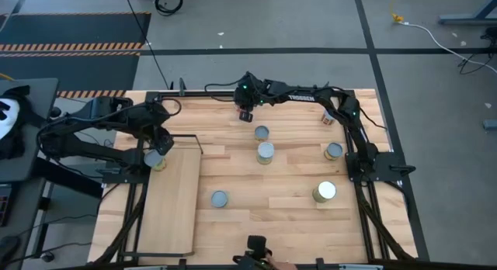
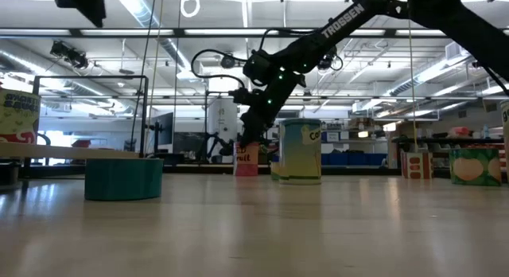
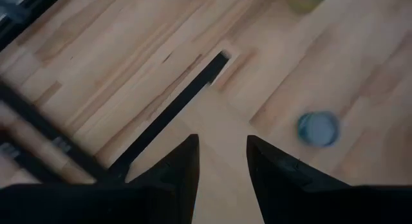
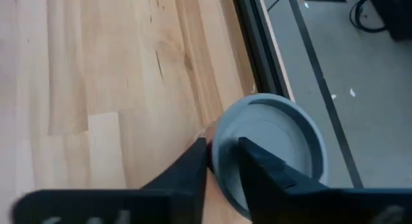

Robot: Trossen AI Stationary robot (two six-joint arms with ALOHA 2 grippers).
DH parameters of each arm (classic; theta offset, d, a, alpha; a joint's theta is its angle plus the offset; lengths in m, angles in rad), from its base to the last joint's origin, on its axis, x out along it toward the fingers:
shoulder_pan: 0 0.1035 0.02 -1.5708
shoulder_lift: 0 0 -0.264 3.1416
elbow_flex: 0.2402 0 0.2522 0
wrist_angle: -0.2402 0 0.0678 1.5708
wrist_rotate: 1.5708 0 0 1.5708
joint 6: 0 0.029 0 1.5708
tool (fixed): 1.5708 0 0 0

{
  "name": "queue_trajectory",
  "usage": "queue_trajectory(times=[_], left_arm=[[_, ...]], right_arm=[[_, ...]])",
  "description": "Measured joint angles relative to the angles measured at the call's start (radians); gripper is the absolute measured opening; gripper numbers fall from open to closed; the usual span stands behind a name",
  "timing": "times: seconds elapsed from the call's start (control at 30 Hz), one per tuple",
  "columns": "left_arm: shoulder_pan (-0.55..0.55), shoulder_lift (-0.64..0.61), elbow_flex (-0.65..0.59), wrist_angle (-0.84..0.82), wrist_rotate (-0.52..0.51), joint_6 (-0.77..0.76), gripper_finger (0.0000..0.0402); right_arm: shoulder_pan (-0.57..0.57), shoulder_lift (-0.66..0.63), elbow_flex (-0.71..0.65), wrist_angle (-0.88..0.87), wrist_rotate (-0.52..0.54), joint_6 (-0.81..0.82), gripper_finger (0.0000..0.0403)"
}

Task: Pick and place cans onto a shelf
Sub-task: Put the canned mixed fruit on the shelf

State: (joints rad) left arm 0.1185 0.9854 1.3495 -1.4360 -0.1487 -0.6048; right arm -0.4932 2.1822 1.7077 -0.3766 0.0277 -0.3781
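Several cans [image 1: 265, 152] stand upright and apart from each other on the plank table [image 1: 295, 223], most of them in its middle and right part. One more can [image 1: 155, 159] stands on the shelf [image 1: 172, 208], at its far left corner; the shelf lies on the left side of the table.

The right gripper [image 4: 222, 144] is at the far edge of the table, low over a red-labelled can [image 2: 246, 161]. Its two fingers [image 4: 193, 169] are closing on the rim of this can, one outside the wall and one on the grey lid. The can stands on the table, near the black edge frame.

The left gripper [image 3: 222, 140] hangs above the far part of the shelf, just beside the can that stands there. Its fingers are parted and nothing is between them.
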Motion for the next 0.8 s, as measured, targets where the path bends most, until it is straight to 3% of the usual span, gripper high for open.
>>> queue_trajectory(times=[0.17,0.33,0.6,0.8], left_arm=[[-0.025,-0.014,0.000,0.118,0.043,0.042,0.0135],[-0.078,-0.042,-0.001,0.122,0.067,0.082,0.0135],[-0.141,-0.094,-0.001,0.229,0.074,0.127,0.0135],[-0.151,-0.090,-0.001,0.330,0.038,0.236,0.0135]], right_arm=[[0.024,-0.019,-0.004,-0.027,0.001,-0.003,0.0013],[0.098,-0.096,-0.010,-0.061,-0.003,-0.012,0.0014],[0.325,-0.219,-0.007,-0.079,-0.010,0.195,0.0010],[0.506,-0.182,-0.006,-0.048,0.011,0.263,0.0010]])
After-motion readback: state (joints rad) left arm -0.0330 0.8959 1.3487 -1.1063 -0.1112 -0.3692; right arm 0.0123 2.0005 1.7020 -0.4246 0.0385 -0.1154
